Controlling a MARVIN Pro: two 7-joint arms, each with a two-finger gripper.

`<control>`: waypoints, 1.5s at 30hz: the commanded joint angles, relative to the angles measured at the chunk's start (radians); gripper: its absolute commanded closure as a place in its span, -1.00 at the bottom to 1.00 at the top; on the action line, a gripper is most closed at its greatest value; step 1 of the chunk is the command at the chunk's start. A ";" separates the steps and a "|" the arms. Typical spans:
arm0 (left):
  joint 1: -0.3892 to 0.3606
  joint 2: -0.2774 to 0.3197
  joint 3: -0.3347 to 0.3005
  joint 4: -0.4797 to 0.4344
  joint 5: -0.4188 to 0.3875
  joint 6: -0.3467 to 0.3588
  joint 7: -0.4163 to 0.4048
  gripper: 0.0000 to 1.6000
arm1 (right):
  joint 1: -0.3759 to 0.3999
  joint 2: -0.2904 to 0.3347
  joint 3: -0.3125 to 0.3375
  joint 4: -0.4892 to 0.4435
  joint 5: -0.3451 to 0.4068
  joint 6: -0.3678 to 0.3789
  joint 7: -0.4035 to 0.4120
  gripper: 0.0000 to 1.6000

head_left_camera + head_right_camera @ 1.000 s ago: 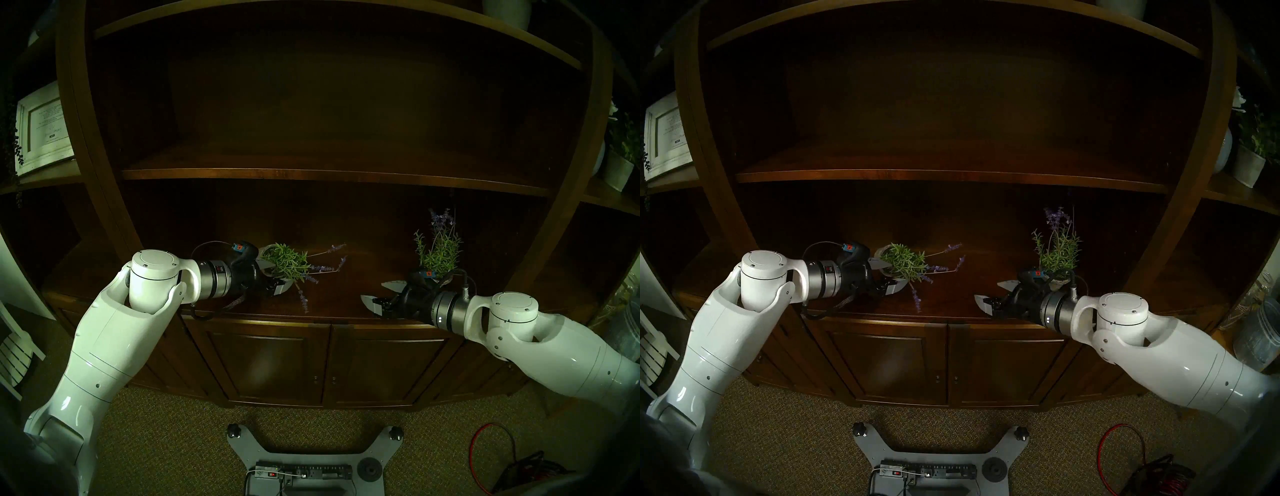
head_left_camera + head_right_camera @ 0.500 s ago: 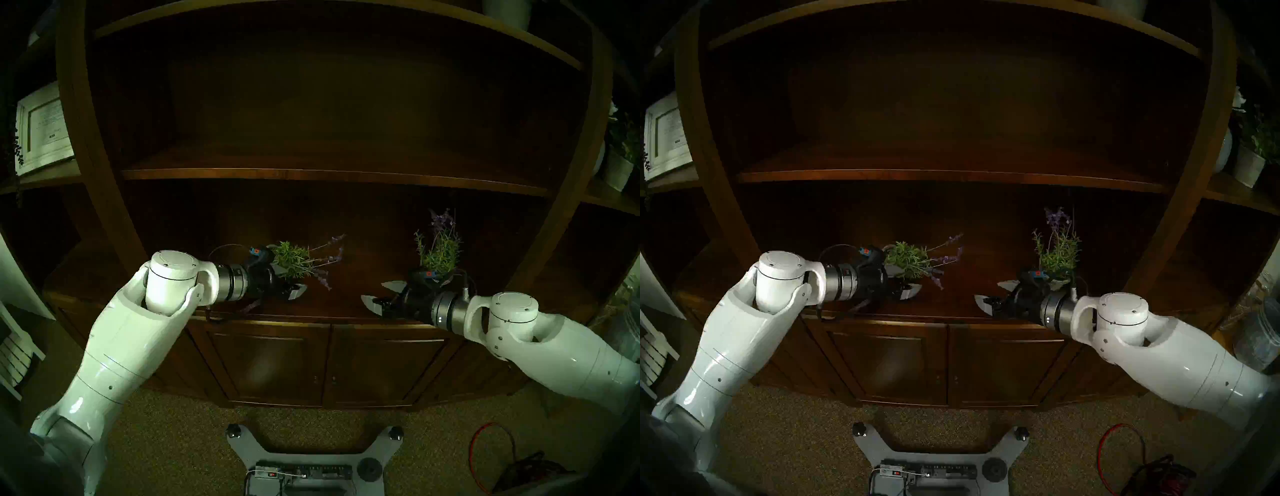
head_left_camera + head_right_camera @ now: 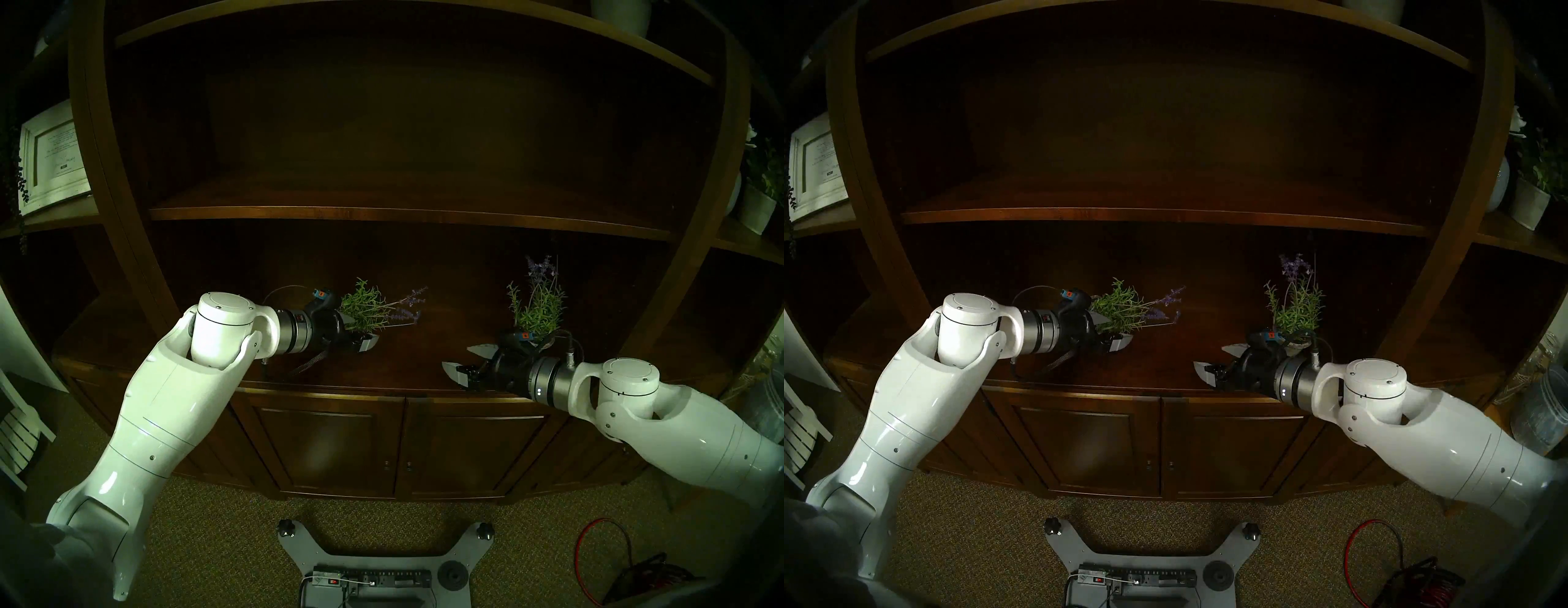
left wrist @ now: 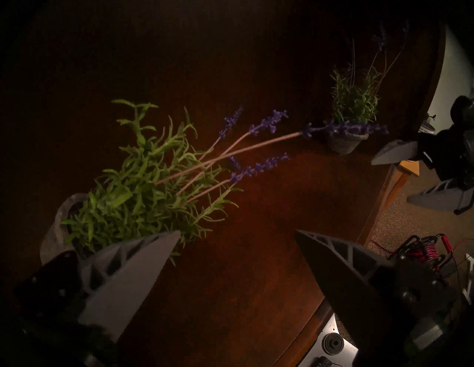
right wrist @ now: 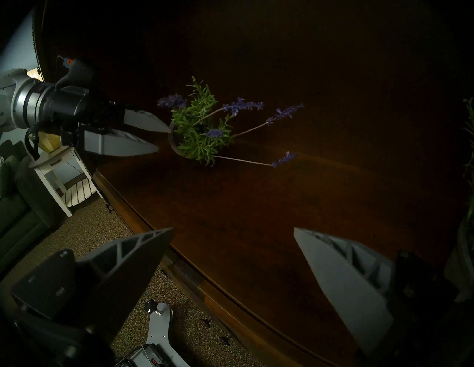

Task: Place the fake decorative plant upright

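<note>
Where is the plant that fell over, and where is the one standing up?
tipped plant [image 4: 143,194], left wrist view, on its green leaves.
standing plant [image 3: 538,312], head left view, on its green leaves.

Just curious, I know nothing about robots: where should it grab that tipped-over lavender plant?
Probably the grey pot, jaws across its round wall, coming from the robot's left. The plant leans right, and its thin flower stems look too flimsy to pinch.

Head pair looks down at the cabinet top [image 3: 407,373]; wrist cameras face each other low across it
</note>
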 commanded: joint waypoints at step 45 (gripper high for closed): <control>-0.061 0.044 -0.244 -0.002 -0.096 0.235 0.020 -1.00 | 0.020 0.000 0.023 -0.013 0.002 -0.016 -0.002 -1.00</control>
